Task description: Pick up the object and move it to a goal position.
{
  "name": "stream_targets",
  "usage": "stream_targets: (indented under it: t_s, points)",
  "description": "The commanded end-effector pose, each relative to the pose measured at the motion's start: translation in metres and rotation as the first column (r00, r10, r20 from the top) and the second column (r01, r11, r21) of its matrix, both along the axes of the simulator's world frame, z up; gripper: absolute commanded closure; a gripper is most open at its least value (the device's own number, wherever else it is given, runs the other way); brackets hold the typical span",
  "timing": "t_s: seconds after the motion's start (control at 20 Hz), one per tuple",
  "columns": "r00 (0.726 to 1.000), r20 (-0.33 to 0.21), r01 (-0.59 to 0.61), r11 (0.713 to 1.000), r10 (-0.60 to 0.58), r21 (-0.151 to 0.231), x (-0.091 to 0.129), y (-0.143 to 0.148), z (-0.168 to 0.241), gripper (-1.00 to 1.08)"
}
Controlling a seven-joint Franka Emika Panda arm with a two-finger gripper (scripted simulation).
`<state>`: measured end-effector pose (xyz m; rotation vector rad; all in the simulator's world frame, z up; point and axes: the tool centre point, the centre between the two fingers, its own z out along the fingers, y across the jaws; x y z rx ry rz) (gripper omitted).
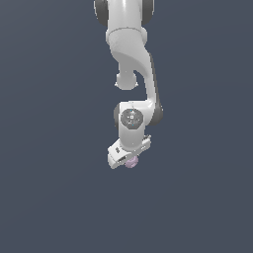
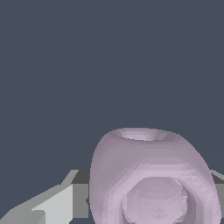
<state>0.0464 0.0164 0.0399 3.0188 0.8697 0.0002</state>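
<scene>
Below the arm's wrist: we log the pincer [image 1: 129,160], white, tilted, pointing down.
Ball [image 1: 131,162]: pale lilac-pink, faceted; in the exterior view only a small part peeks out at the pincer's lower edge.
Ball, wrist view [image 2: 153,179]: we see it large and close, rounded, with a ringed hollow facing the camera.
Fingers [image 2: 52,205]: grey-white, one on each side of the ball, close against it.
Pincer state: we read it as closed onto the ball.
Arm [image 1: 131,49]: white, reaching down from the top of the exterior view.
Surroundings: plain dark blue-grey all round.
</scene>
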Motion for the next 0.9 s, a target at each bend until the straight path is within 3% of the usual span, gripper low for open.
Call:
stream_targets:
  t_s: [0.0,0.45,0.85]
  points:
    - [1.000,0.000,0.000,1.000,0.000,0.000,0.000,0.000,0.000,1.08]
    - [1.000,0.000,0.000,1.000,0.000,0.000,-0.003,0.003,0.012,1.08]
    - [1.000,0.000,0.000,1.000,0.000,-0.001,-0.015,0.014,0.055,1.08]
